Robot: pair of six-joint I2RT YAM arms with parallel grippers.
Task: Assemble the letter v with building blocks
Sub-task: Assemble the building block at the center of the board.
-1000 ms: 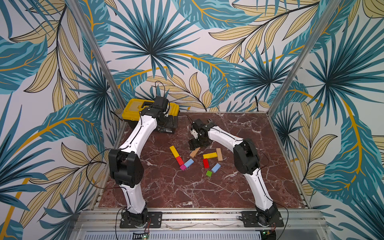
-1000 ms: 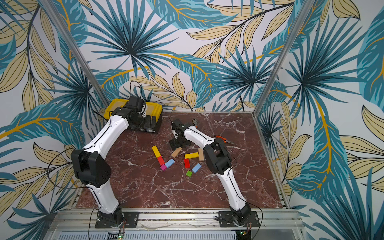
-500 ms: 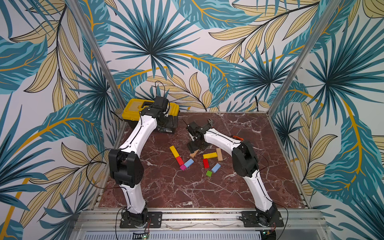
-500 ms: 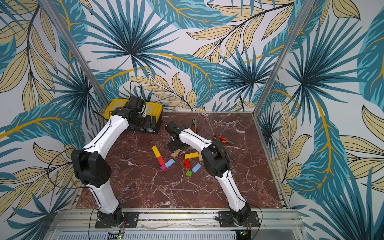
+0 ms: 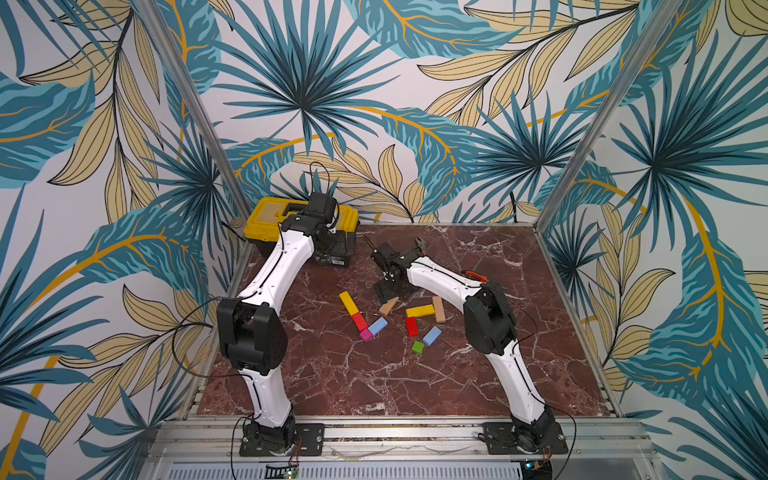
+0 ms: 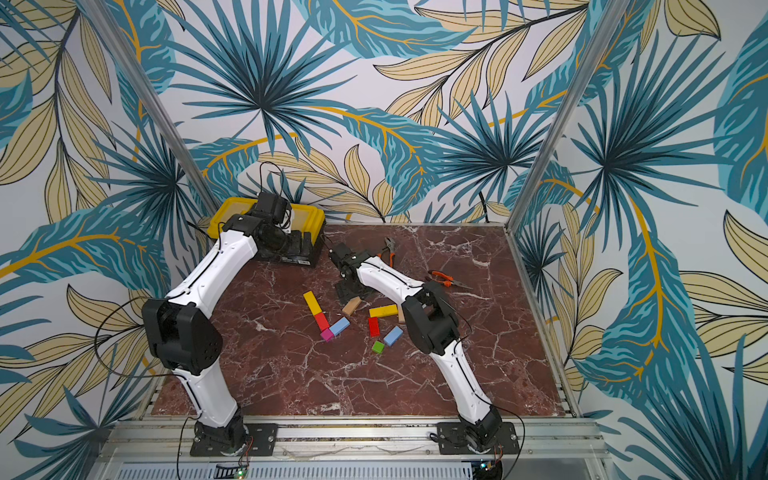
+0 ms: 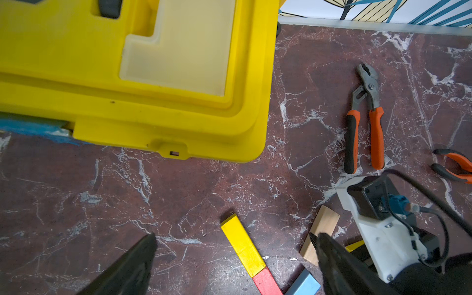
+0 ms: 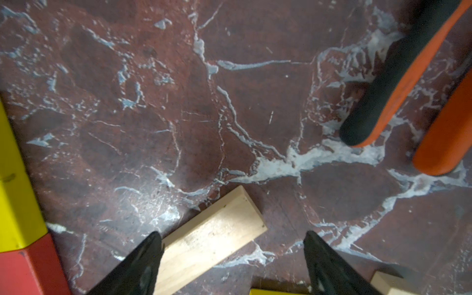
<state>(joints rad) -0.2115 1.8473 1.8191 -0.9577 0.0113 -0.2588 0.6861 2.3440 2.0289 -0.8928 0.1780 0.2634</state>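
Observation:
Both top views show a partial letter v: a yellow bar (image 5: 348,302), a red block (image 5: 360,321), a magenta cube (image 5: 366,334) and a light-blue block (image 5: 377,326). A plain-wood bar (image 5: 389,306) lies just past the light-blue block's far end, apart from it. My right gripper (image 5: 390,291) hangs open low over that bar (image 8: 204,242), one fingertip (image 8: 153,245) by its side and nothing gripped. Further building blocks lie loose to the right: yellow (image 5: 420,311), plain wood (image 5: 439,309), red (image 5: 412,326), light blue (image 5: 432,335), green (image 5: 418,347). My left gripper (image 7: 233,236) is open and empty, high up by the toolbox.
A yellow toolbox (image 5: 270,216) stands in the back left corner under the left arm. Two orange-handled pliers (image 6: 388,249) (image 6: 446,279) lie on the marble behind the right arm. Metal posts and patterned walls close in the table.
My right gripper has shifted only a little, still just over the plain-wood bar. The blocks and the left arm have stayed put.

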